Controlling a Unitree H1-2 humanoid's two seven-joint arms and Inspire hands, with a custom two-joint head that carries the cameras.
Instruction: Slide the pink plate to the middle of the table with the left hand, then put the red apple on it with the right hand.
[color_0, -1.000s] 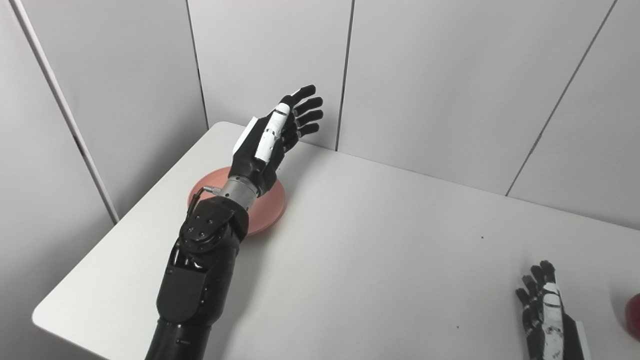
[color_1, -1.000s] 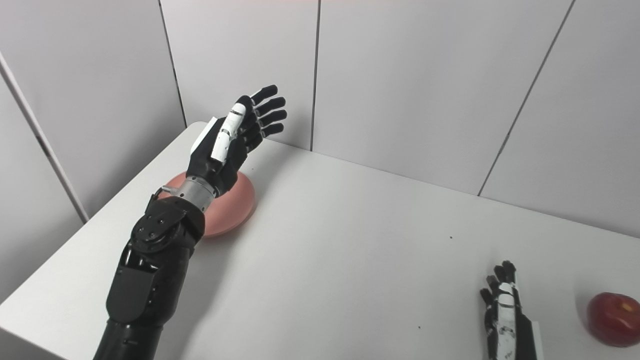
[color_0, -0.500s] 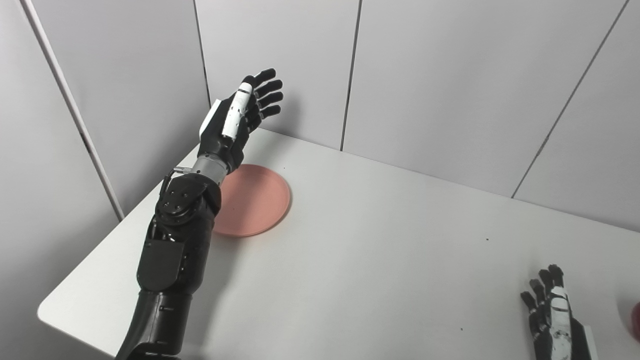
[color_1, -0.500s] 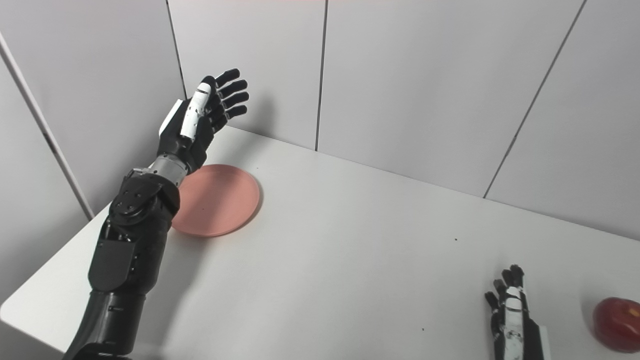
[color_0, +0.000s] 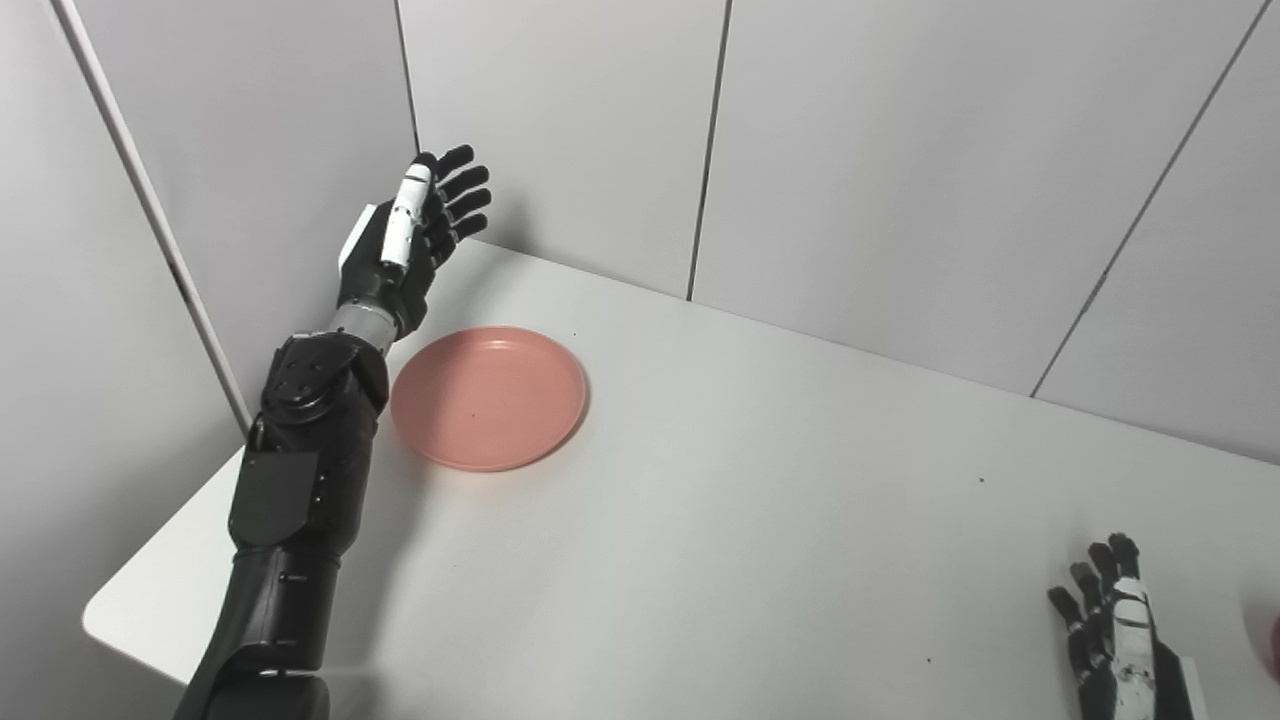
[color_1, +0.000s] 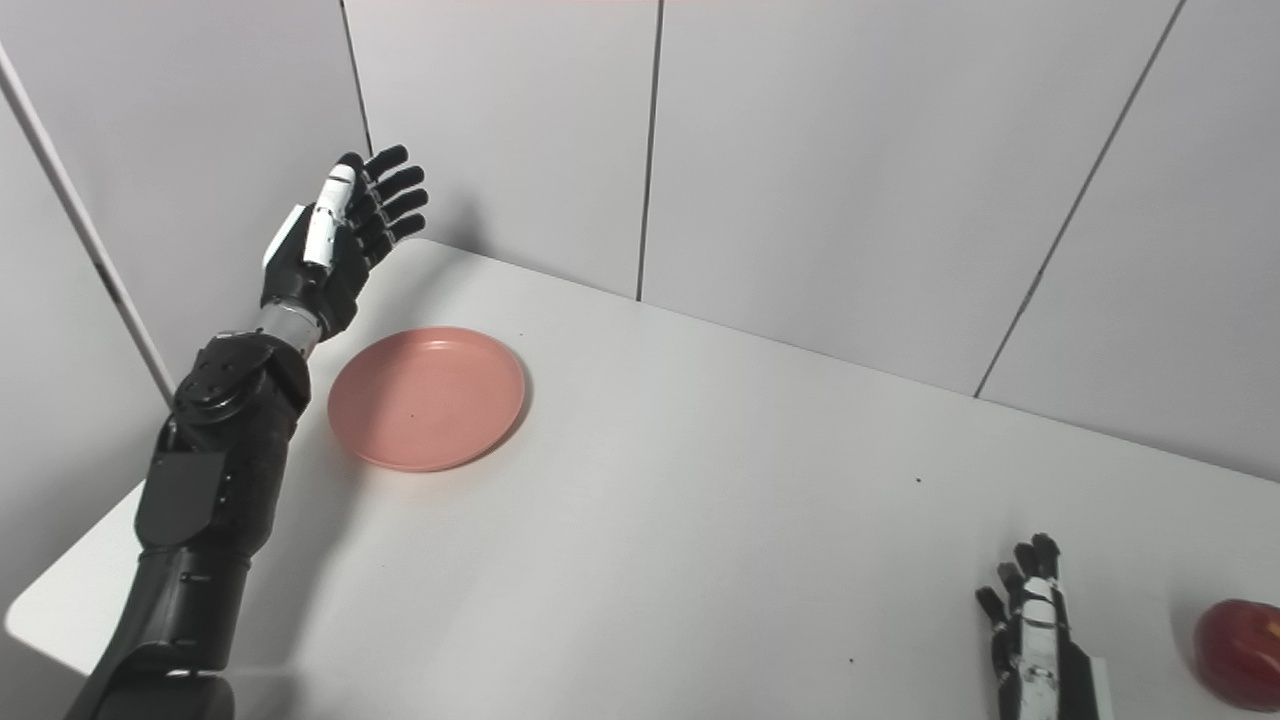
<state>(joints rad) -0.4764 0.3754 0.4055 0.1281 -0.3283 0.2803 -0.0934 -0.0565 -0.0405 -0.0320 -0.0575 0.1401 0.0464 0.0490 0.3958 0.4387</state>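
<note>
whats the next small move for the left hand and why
Probably lower the left hand beside the pink plate's far-left rim, fingers spread, ready to push. The plate lies untouched near the table's left corner, and the hand is raised and open.

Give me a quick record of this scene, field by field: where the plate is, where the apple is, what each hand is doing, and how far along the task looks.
plate: pink plate flat on the white table, toward its far left, not in the middle
apple: red apple on the table at the right edge of view
left hand: left hand open, raised beyond the plate's left side, not touching it
right hand: right hand open, low by the table, left of the apple, apart from it
progress: plate not yet slid; apple not on it
</note>
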